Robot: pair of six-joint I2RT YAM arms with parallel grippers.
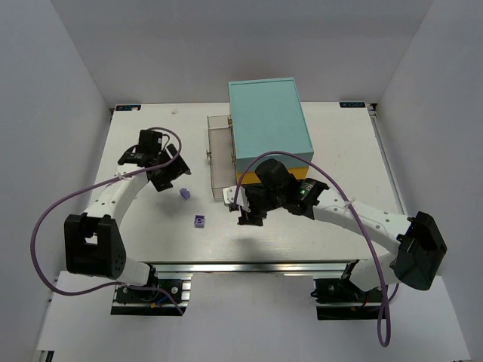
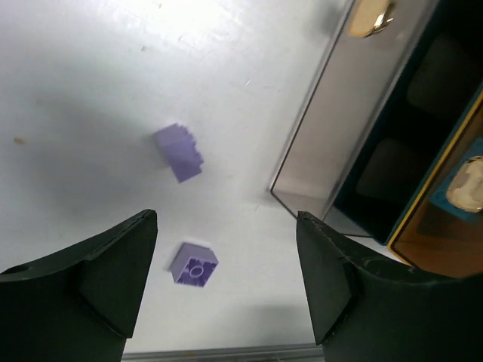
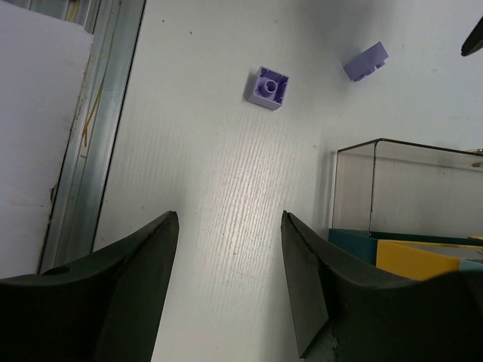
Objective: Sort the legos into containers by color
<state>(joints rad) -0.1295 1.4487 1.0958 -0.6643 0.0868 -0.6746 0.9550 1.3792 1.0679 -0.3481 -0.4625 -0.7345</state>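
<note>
Legos (image 1: 199, 221) — two, purple — lie apart, near the clear drawer (image 1: 218, 162).

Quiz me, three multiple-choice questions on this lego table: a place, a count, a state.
1. The small purple studded plastic bricks lie: A on the white table, beside the clear plastic drawer; B inside that drawer; C between the jaws.
2. Loose bricks in view: A five; B two; C none.
3. Both arms' jaws stand: A shut on bricks; B one open, one shut; C open, empty.
Key: 1 A, both sit on bare tabletop; 2 B, every view shows two; 3 C, wrist views show wide empty gaps.
</note>
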